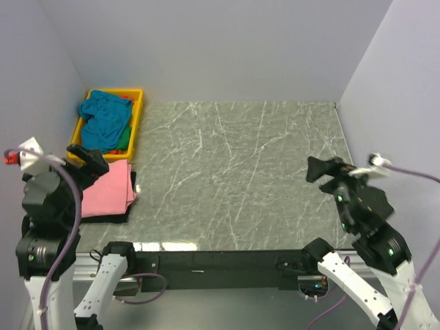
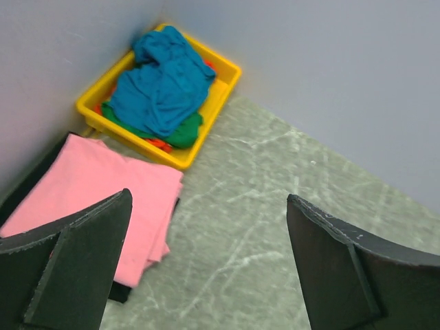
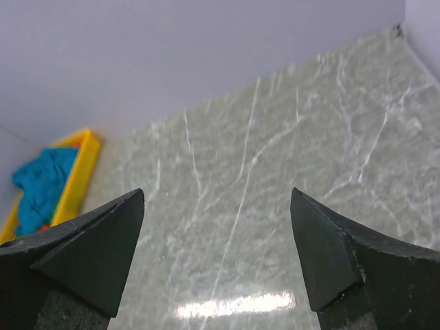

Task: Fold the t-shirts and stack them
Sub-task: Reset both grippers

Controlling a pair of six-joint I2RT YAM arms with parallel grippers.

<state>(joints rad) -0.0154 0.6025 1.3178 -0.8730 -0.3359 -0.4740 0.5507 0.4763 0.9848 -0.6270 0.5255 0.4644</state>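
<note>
Two tools, each with its jaws standing wide apart and nothing between them. The left tool (image 2: 210,199) hangs raised over the bench (image 2: 289,172). The pink t-shirt (image 2: 96,185) lies folded flat just below it and to its left, clear of the fingers. A dark cloth (image 1: 103,218) shows under the pink t-shirt along the edge nearest the tool's arm. Further ahead of the left tool, past the pink t-shirt, the yellow tray (image 2: 223,75) stands in the corner of the walls, its near wall just beside the fold's far edge. In the tray the teal t-shirt (image 2: 161,82) lies crumpled on top. A green t-shirt (image 2: 184,134) and an orange-red t-shirt (image 2: 159,144) peep out beneath it on the side facing the tool. The right tool (image 3: 217,194) hangs over bare bench, well apart from every shirt; the tray and the teal t-shirt show far off to its left.
</note>
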